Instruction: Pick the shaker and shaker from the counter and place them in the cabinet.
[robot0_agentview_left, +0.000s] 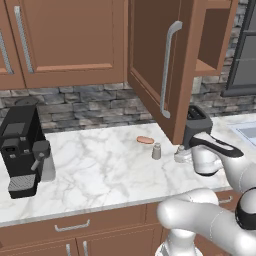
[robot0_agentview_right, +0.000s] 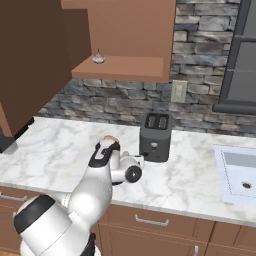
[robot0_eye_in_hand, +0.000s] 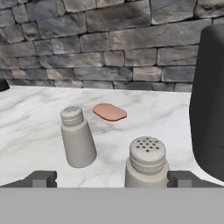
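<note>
Shakers (robot0_eye_in_hand: 145, 162) (robot0_eye_in_hand: 78, 138): small grey tapered cylinders, ridged necks, perforated caps.

The nearer shaker (robot0_eye_in_hand: 145, 162) is running below the hand view's bottom edge. The toaster (robot0_eye_in_hand: 211, 100) is being cropped at the right edge.
</note>
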